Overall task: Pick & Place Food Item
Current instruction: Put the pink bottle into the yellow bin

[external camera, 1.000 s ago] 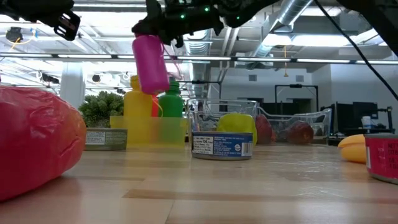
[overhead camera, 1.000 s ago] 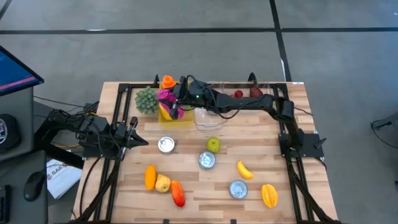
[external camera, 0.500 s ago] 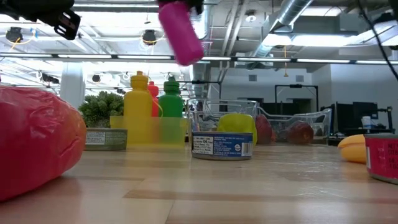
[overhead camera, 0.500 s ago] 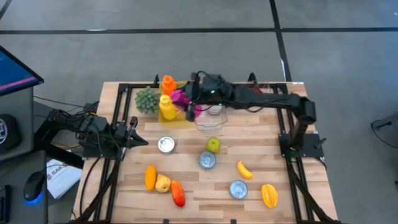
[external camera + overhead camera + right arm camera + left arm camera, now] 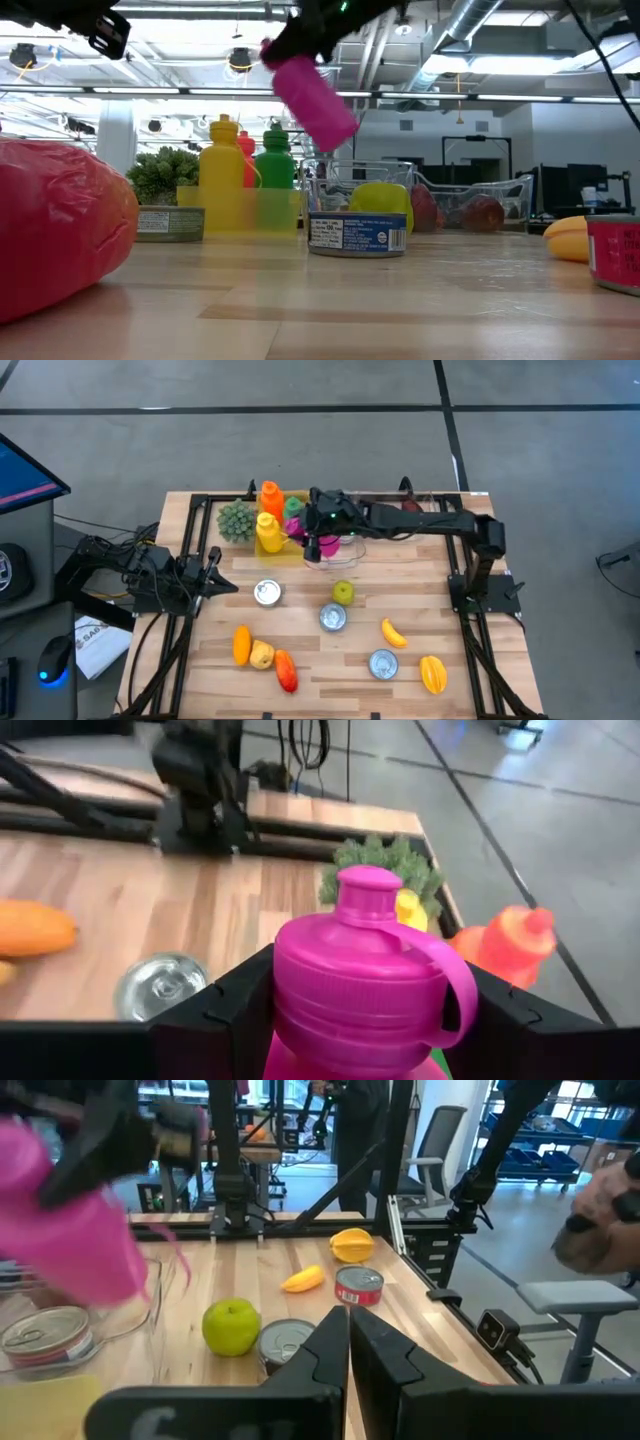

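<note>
gripping a magenta squeeze bottle point(image 5: 312, 95) between its fingers, the right gripper point(image 5: 322, 532) holds it tilted in the air (cap end up, away from the arm) above the clear plastic container point(image 5: 335, 552) at the table's back edge, just beside the yellow bottle point(image 5: 268, 533) and green bottle point(image 5: 274, 166). the left gripper point(image 5: 222, 582) rests closed, empty, at the table's left side.

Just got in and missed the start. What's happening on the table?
The right pincer holds a magenta plastic bottle tilted in the air, above the clear plastic container at the back of the wooden table. The left pincer waits shut at the table's left edge. Cans and fruit lie scattered nearer the front.
</note>
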